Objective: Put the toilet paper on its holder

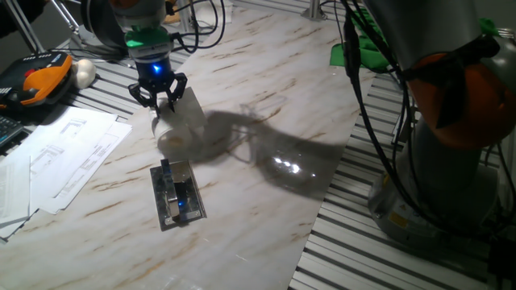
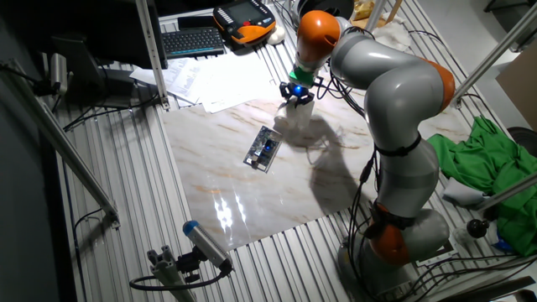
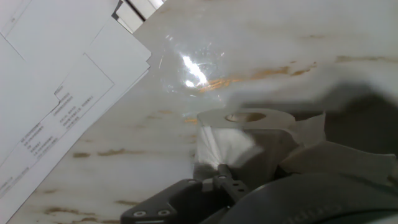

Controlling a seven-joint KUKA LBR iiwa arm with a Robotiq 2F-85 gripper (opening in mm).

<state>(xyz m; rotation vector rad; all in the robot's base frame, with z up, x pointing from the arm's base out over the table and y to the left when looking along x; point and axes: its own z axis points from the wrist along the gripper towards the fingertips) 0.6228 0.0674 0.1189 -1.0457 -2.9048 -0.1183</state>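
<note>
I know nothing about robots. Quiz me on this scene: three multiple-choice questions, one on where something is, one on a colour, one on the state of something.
1. Where is the holder relative to the toilet paper?
A. On the marble table top, apart from the roll
B. Under the roll
C. On the white paper sheets

2. What colour is the cloth beside the robot's base?
A. Red
B. Green
C. Yellow

3. What is the gripper doing?
A. Hanging far above the holder
B. Gripping the white egg-shaped ball
C. Down at the roll, fingers around its top

Answers: 1 A, a bare strip of table separates plate and roll. 2 B, the crumpled cloth is bright green. 3 C, both fixed views show the fingers at the roll.
</note>
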